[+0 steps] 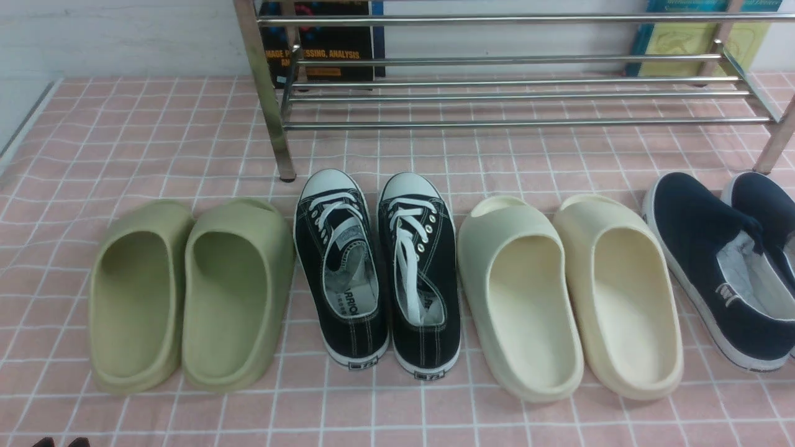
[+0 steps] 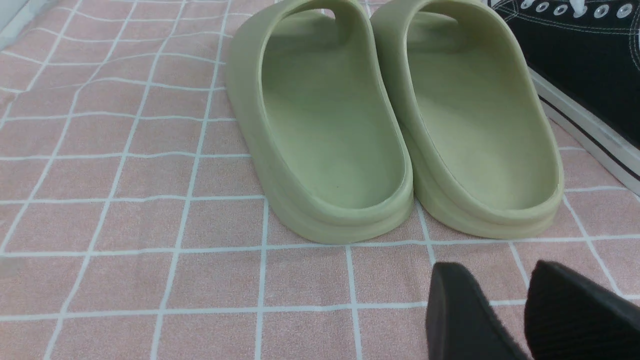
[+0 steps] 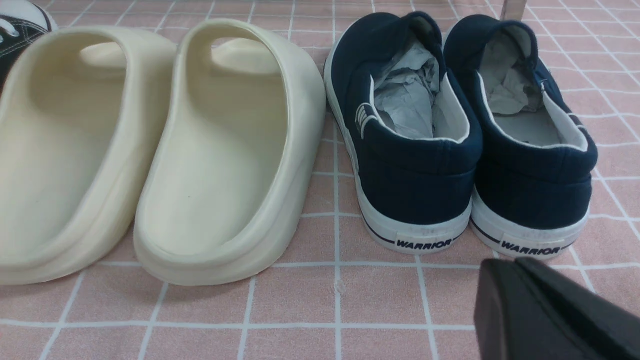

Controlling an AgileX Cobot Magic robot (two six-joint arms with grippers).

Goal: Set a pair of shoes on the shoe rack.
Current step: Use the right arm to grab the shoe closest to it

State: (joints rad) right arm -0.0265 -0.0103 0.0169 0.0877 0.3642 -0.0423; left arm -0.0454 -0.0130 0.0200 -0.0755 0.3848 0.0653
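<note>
The pair of navy slip-on shoes stands side by side at the far right of the row, heels toward me: one (image 1: 702,248) in full view, the other (image 1: 767,211) cut by the frame edge. Both show in the right wrist view (image 3: 415,175) (image 3: 535,180), stuffed with grey paper. The chrome shoe rack (image 1: 497,123) stands at the back, its bars bare. My right gripper (image 3: 515,262) is shut and empty, just behind the heels. My left gripper (image 2: 497,272) is open and empty, behind the green slides; its tips show at the front view's bottom edge (image 1: 61,442).
On the pink checked cloth (image 1: 155,143) stand, from the left, green foam slides (image 1: 186,292), black lace-up sneakers (image 1: 379,267) and cream slides (image 1: 571,292). Books (image 1: 323,43) lean against the wall behind the rack. The rack's front legs (image 1: 267,93) stand just beyond the shoes.
</note>
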